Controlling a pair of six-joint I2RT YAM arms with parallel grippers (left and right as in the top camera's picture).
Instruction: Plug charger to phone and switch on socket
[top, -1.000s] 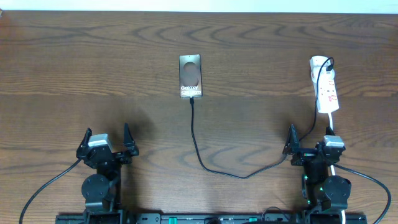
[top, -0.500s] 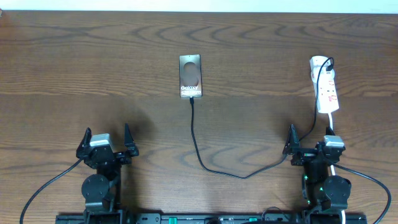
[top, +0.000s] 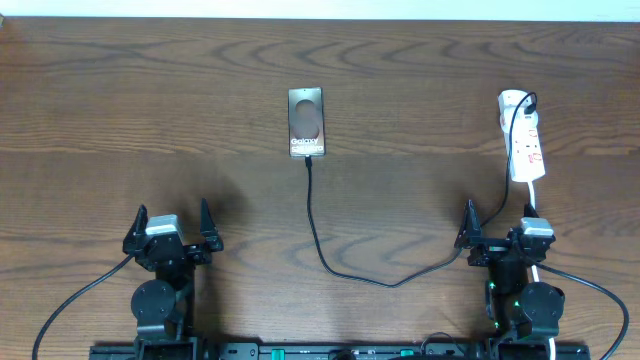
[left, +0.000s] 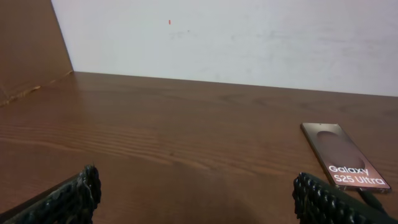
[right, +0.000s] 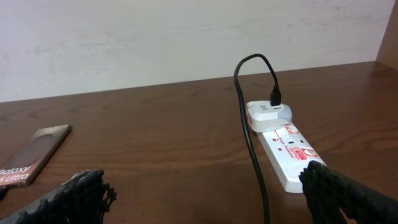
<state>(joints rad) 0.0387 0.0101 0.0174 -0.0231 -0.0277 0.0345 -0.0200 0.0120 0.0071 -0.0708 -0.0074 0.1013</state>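
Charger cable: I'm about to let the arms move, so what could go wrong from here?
1. The charger cable loops past the right claw; reaching for the socket could snag it and drag the phone.
2. The socket's red switches look small; the wide-open claw might hit the wrong one.
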